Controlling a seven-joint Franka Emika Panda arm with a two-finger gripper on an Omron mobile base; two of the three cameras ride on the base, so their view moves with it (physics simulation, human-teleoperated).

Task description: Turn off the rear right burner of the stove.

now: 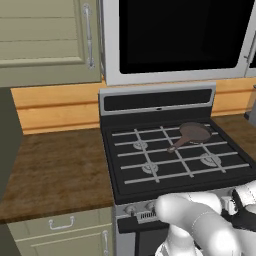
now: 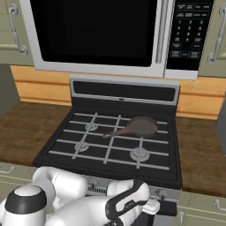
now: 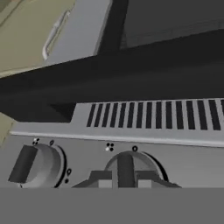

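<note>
Three round burners are seen on the grate top of the stove [image 1: 180,150], and the rear right burner [image 2: 145,126] is covered by a dark brown skillet [image 2: 142,126], whose handle is angled toward the stove's centre. A white-framed black microwave [image 2: 99,35] is mounted above the stove's back panel, and wooden counter [image 1: 55,170] is laid to both sides of the stove.

Below the stove's front edge, the white arm is bent low in both base views, with its hand brought up to the right part of the silver knob strip [image 3: 175,153]. In the hand view, the gripper [image 3: 124,179] is seen set at a dark-barred knob [image 3: 125,168]: its two fingertips [image 3: 101,178] stand just beside the knob's bar, one on each side. Whether the bar is actually pinched cannot be told, since the tips are cut off at the lower edge. A second knob [image 3: 28,164], its bar tilted, is seen farther along the strip, well apart from the gripper. A row of dark vent slots [image 3: 153,114] is set beside the knobs.
</note>
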